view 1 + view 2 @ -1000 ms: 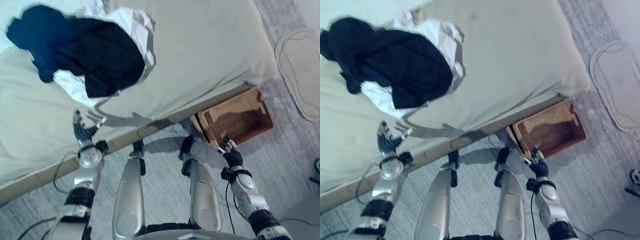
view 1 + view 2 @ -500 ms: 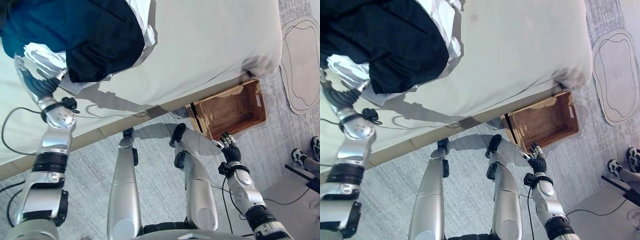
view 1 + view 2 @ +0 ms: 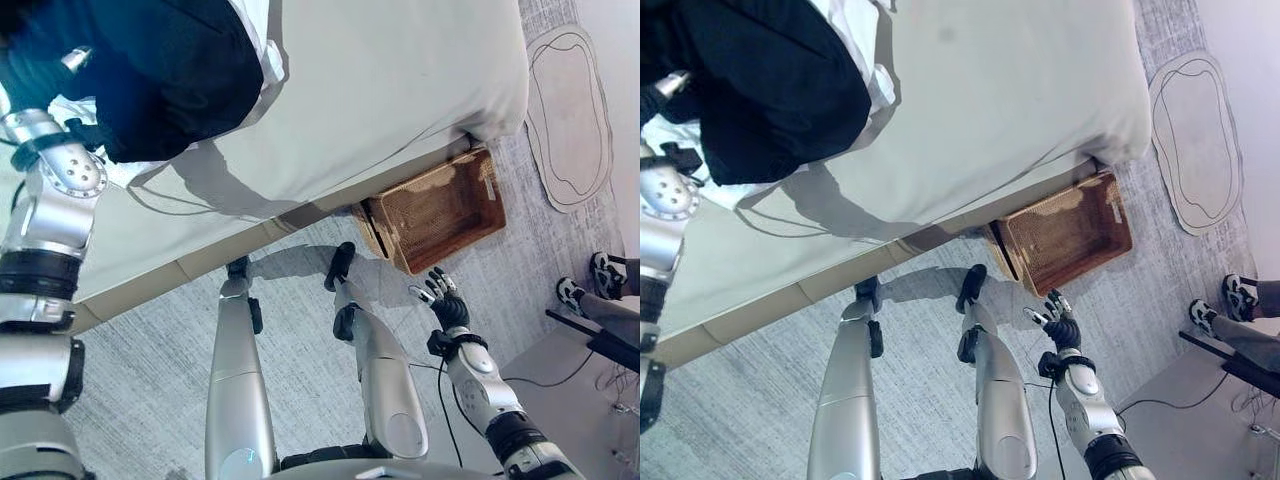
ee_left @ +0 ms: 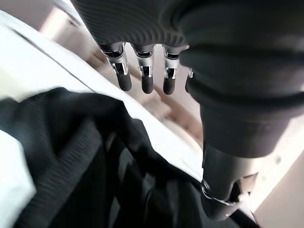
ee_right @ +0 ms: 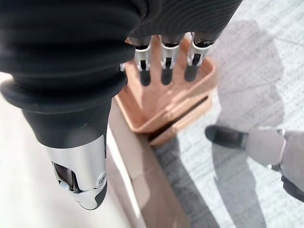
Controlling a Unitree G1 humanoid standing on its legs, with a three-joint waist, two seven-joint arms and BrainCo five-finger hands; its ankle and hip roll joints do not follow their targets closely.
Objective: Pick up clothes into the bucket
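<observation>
The dark clothes [image 3: 150, 75] are seen heaped at the bed's [image 3: 400, 80] far left corner, just beyond the open left hand [image 4: 142, 76]. The wicker basket [image 3: 435, 210] is found on the floor beside the open, empty right hand [image 3: 440, 300].

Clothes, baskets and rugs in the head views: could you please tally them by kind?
Dark clothes: 1
White clothes: 1
Basket: 1
Rug: 1
Total: 4
</observation>
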